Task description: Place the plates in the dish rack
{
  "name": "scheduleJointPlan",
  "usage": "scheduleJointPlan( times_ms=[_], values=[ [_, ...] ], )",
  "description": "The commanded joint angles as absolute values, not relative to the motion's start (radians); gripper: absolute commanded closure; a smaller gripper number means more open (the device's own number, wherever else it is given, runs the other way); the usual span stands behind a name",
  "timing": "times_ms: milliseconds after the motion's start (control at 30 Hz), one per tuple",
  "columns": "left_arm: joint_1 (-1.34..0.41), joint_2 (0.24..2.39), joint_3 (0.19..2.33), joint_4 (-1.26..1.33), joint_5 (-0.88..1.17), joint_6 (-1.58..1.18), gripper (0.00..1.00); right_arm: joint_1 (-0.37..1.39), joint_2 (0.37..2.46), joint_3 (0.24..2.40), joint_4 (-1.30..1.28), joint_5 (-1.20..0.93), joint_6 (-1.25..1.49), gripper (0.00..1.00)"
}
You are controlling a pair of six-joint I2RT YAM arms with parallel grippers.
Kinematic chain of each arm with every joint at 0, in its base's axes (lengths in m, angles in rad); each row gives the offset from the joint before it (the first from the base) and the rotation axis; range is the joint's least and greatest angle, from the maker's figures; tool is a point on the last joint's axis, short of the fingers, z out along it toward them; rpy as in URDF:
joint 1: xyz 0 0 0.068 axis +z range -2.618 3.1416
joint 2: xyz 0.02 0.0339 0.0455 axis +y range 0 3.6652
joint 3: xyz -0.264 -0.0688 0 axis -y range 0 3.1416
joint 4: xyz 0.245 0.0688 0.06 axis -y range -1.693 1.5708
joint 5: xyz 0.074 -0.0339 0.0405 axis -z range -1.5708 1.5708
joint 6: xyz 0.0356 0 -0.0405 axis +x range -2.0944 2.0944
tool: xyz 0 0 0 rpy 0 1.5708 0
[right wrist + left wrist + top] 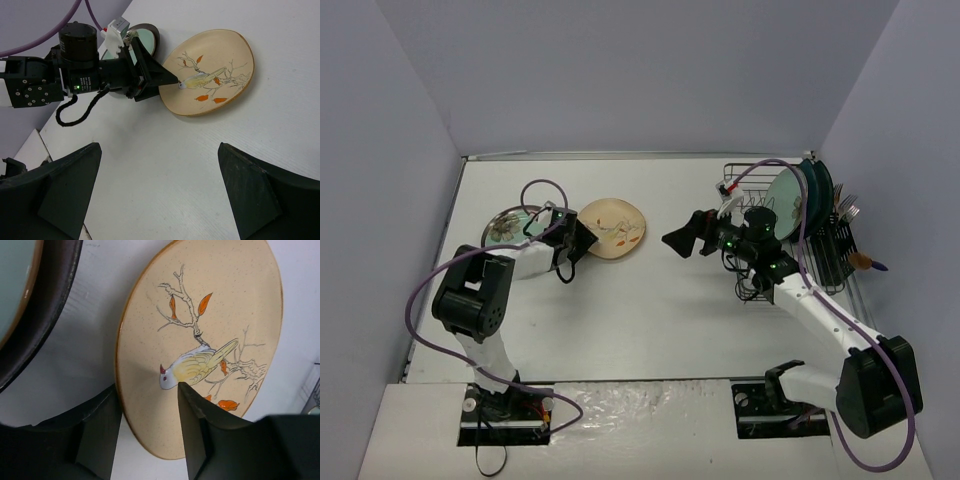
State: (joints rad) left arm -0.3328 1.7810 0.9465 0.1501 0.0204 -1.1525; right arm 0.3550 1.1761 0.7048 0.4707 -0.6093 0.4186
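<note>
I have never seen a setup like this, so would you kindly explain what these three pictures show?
Two robot arms with two-finger grippers stand at a white table. One picture looks down from above; the other two come from cameras on each wrist. On the table lie a cream bird plate and, beside it, a dark-rimmed mint-green plate; the black wire dish rack at right holds teal plates. The left gripper straddles the cream plate's rim; whether it grips is unclear. The right gripper hangs open, empty.
</note>
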Motion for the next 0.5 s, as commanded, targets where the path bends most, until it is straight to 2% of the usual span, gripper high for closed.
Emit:
scheduleJointPlan(
  times_ms=[0,167,233,467],
  values=[
    [-0.351,1.811,0.985,0.185,-0.033,-1.209,0.65,0.36,1.128,0.714,0.509,-0.605,0.402,0.0],
    [-0.366,1.788,0.966,0.189,-0.051,-1.223,0.91,0.36,1.116,0.708,0.501,-0.602,0.403,0.0],
    [-0.369,1.752,0.953,0.181,-0.064,-1.216,0.99,0.36,1.112,0.706,0.496,-0.599,0.402,0.0],
    [-0.38,1.52,0.903,0.159,-0.041,-1.145,1.0,0.363,1.132,0.712,0.507,-0.596,0.444,0.0]
  ],
)
